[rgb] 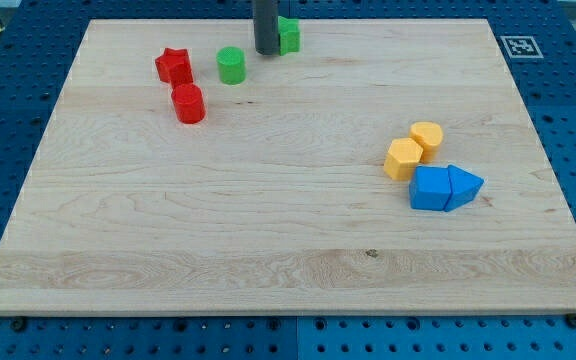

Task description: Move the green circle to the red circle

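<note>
text: none readable | sign: fiducial marker [517,46] | on: board [268,220] corner

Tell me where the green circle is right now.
The green circle sits near the board's top left, just right of the red star, above-right of the red circle, left of my tip.

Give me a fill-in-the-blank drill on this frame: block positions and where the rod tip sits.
1. The round green cylinder block lies to the view's ____ of the red star-shaped block.
2. My tip sits between the green cylinder and a second block coloured ____.
3. The red cylinder block lies just below the red ____.
4. The two yellow blocks sit just above the two ____ blocks.

Missing words: right; green; star; blue
</note>
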`<state>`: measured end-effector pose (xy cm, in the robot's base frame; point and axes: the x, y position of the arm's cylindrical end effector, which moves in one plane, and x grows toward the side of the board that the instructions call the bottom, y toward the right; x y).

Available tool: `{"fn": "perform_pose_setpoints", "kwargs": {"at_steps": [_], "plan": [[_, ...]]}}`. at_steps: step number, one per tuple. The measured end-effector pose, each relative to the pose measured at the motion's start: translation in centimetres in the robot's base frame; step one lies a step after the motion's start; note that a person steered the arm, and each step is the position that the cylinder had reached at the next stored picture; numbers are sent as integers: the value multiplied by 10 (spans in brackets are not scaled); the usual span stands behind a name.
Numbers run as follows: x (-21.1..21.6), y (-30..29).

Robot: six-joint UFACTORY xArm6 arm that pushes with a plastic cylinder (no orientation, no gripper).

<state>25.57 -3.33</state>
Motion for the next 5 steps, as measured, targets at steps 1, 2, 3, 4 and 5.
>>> {"fn": "perform_pose_setpoints", "kwargs": {"at_steps": [1, 2, 3, 4, 5], "plan": [[5, -10], [12, -36], [24, -44], [53, -44], [73, -62]]}}
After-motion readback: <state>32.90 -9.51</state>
